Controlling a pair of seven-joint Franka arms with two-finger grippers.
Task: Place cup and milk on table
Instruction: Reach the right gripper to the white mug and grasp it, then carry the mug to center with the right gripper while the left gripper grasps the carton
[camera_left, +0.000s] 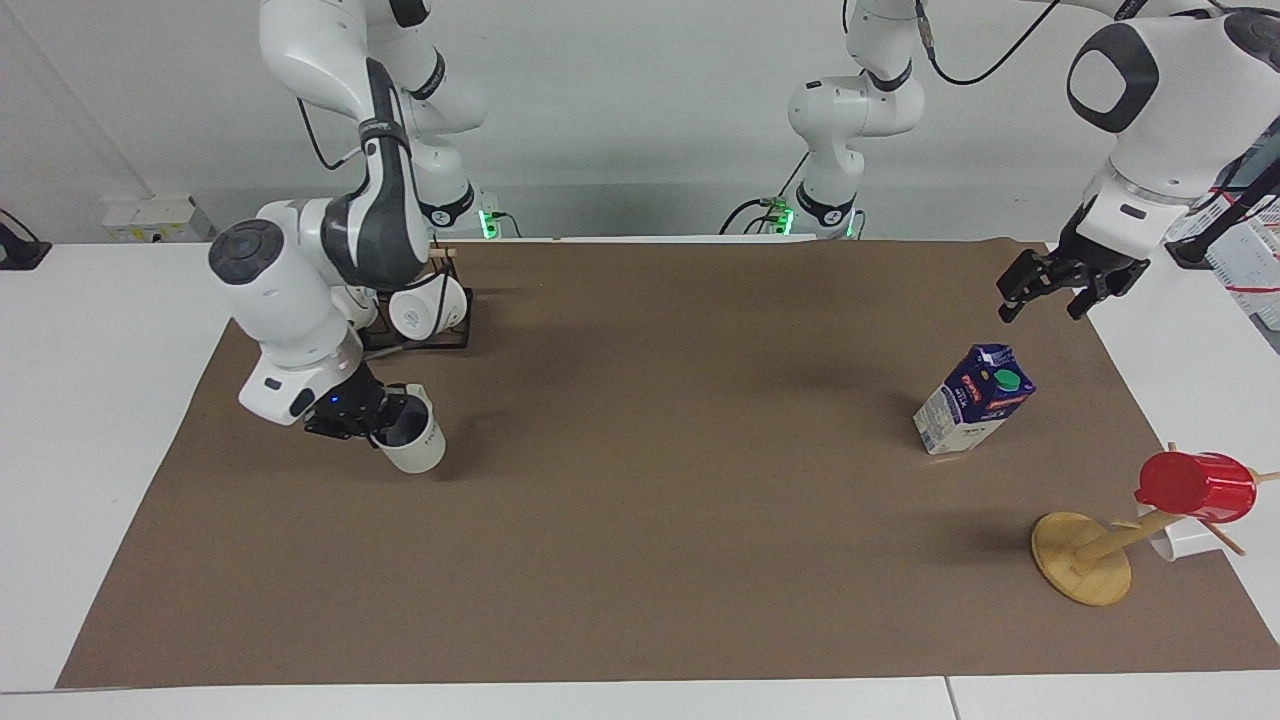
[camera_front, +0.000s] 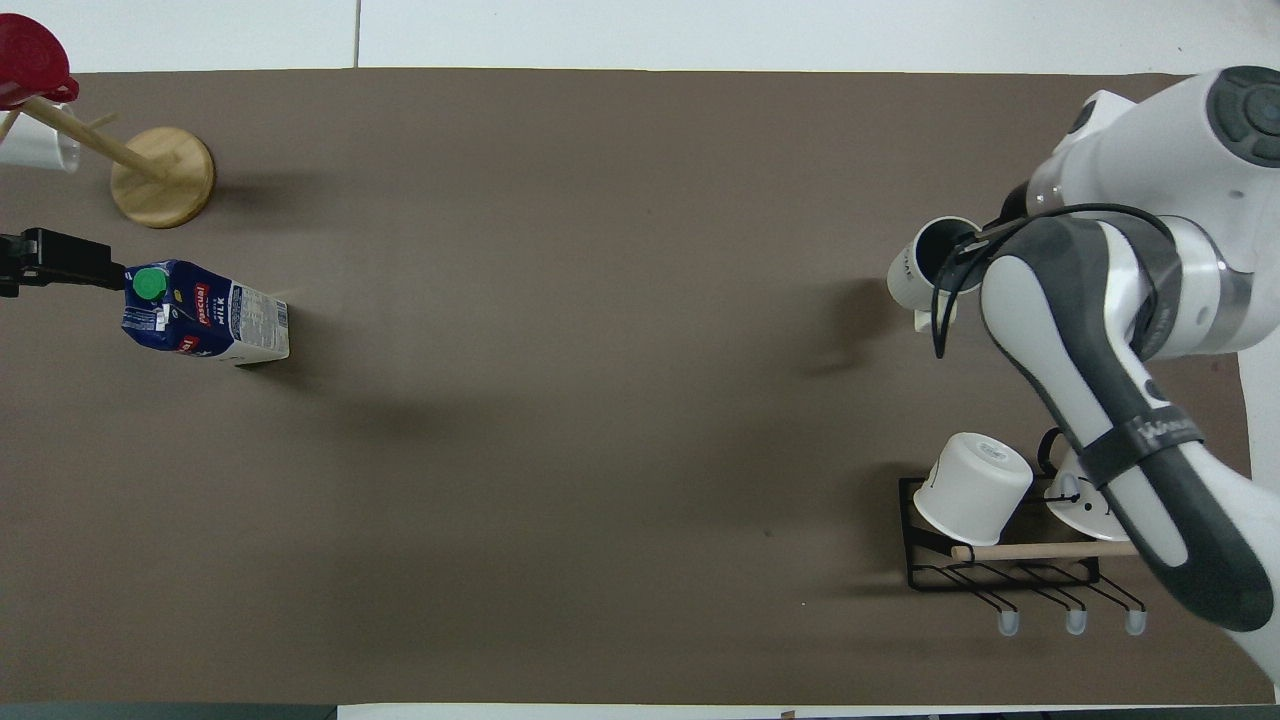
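You're looking at a robotics lab, not anyone's kitchen. Two white robot arms (camera_left: 330, 230) are bolted at the edge of a plain white counter (camera_left: 90, 330) covered by a brown paper sheet (camera_left: 640, 540), with bare grey-white walls, loose cables (camera_left: 760, 205) and green status lights (camera_left: 487, 222) at the arm bases.
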